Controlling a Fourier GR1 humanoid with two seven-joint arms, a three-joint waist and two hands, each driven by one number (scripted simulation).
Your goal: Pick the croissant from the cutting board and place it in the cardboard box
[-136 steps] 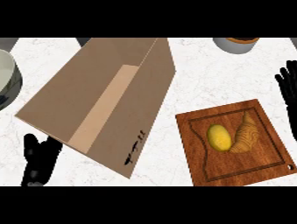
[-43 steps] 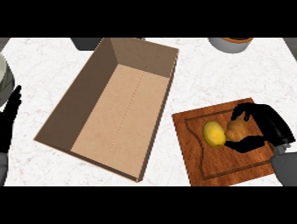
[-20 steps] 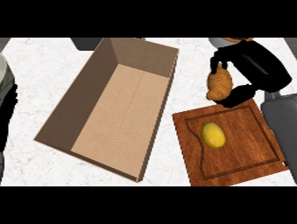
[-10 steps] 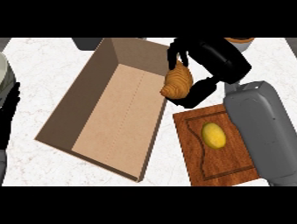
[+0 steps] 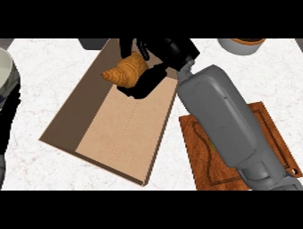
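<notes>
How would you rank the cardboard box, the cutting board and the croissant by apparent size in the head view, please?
1. Cardboard box, largest.
2. Cutting board, partly hidden by the forearm.
3. Croissant, smallest, though held up nearer the camera by the right hand.

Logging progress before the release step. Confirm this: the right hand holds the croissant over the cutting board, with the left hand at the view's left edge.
Not quite. The head view shows the right hand holding the croissant over the open cardboard box, not over the cutting board, which lies off to the right under the forearm. The left hand is indeed at the view's left edge.
</notes>
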